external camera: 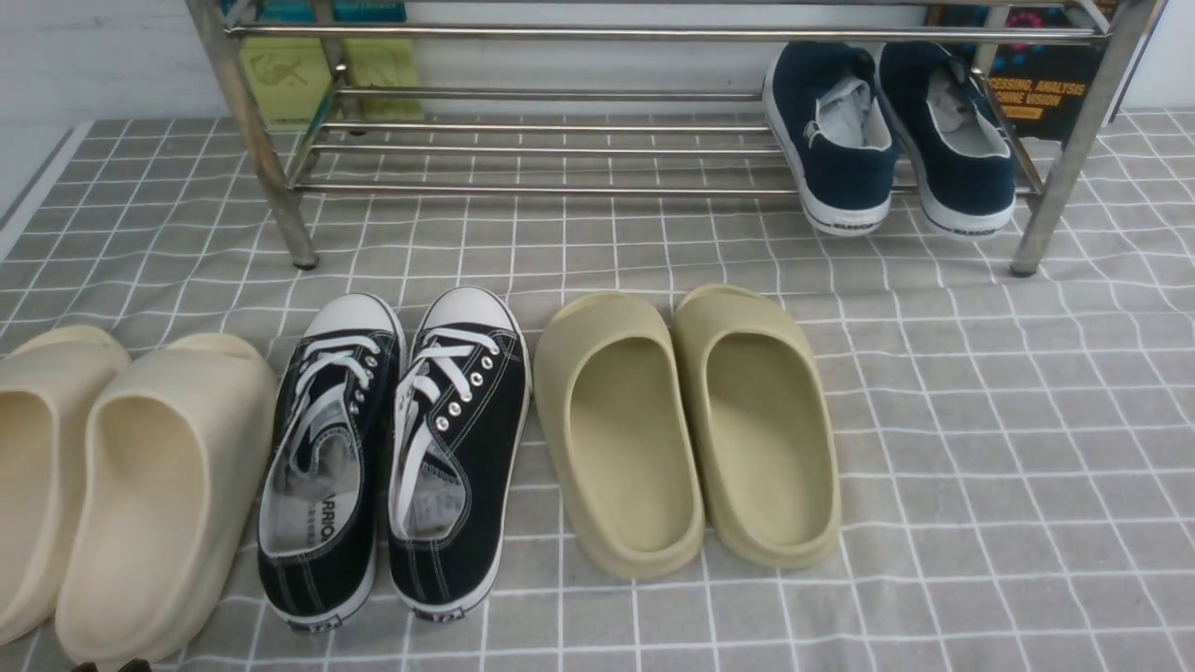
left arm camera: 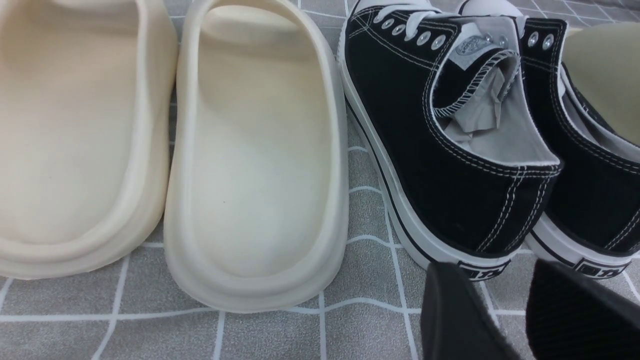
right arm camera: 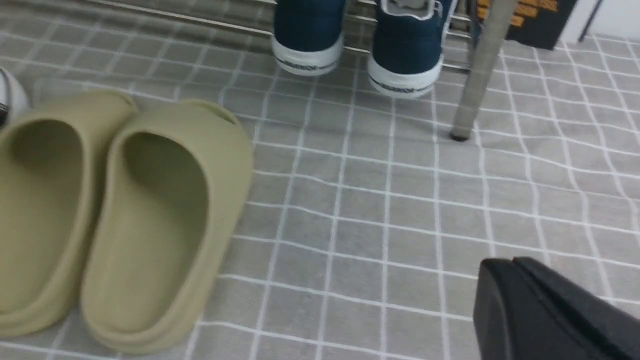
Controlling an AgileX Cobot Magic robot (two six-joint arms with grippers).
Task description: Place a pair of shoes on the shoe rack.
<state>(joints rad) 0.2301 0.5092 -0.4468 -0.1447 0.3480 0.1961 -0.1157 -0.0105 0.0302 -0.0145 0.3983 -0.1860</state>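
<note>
The right hand [right arm camera: 505, 272] was closed tight and empty over the grey checked cloth [right arm camera: 380, 210]; the left hand [left arm camera: 500, 272], fingers parted, gripped nothing, just behind the heels of the black lace-up sneakers [left arm camera: 400, 125]; at one o'clock in the front view, the navy slip-on shoes [external camera: 845, 173] sat side by side at the right end of the shoe rack [external camera: 653, 34], on its lower shelf, heels overhanging the front bar.
</note>
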